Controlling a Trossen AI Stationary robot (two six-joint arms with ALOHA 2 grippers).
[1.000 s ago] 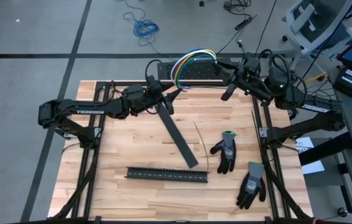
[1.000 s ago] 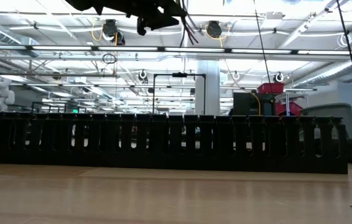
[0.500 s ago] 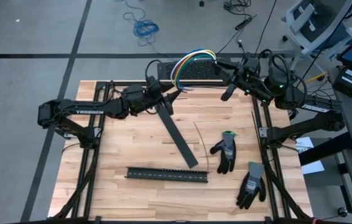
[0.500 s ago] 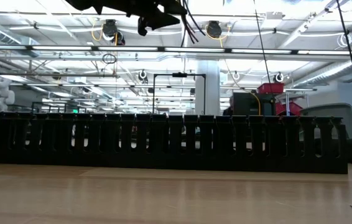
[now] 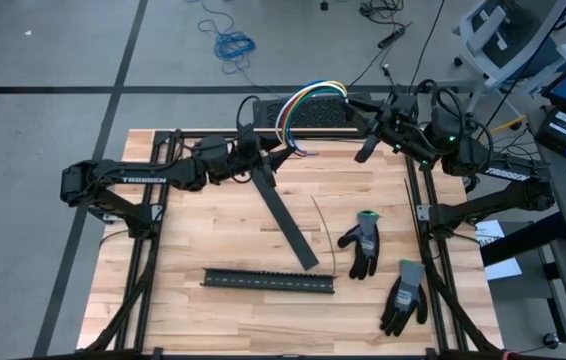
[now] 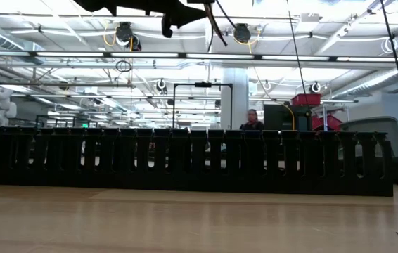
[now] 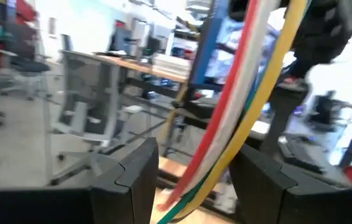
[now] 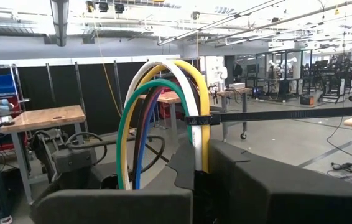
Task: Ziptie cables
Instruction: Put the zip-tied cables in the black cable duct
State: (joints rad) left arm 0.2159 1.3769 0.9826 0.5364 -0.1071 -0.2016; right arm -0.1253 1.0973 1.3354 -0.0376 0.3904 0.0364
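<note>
Colourful cables (image 5: 308, 103) arch above the table's (image 5: 213, 215) far edge. The left gripper (image 5: 281, 150), fingers apart around them, has nudged closer. The right gripper (image 5: 356, 113) stays clamped on them, near a zip tie (image 8: 275, 114).

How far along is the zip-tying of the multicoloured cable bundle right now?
Done: a black zip tie already circles the arched multicoloured cable bundle near the right gripper, which is shut on it. In hand: the left gripper straddles the other end. Left, probably: tightening that tie; no second tie shows.
</note>
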